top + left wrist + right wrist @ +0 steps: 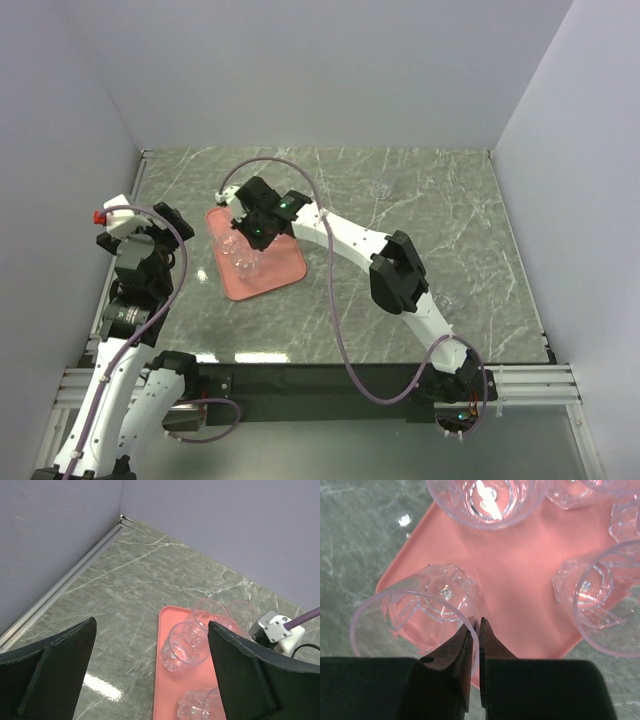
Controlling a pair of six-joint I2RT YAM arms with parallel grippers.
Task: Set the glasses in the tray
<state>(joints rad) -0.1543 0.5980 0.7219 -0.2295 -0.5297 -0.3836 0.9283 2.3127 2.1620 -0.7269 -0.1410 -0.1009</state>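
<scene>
The right gripper (pixel 476 626) was clamped on the rim of a clear faceted round glass (pixel 420 607) at a corner of the smooth salmon-pink plastic tray (pixel 520 580), among other glasses (pixel 487 497); the left gripper (pixel 151 630) gaped wide.

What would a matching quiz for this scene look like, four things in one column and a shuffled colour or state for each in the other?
Column one:
1. left tool
2. right tool
3. tray
4. table

Column two:
A. salmon pink
B. shut on the rim of a glass
C. grey-green marble pattern
D. wide open, holding nothing

Pairs: 1-D, 2-B, 3-A, 4-C
</scene>
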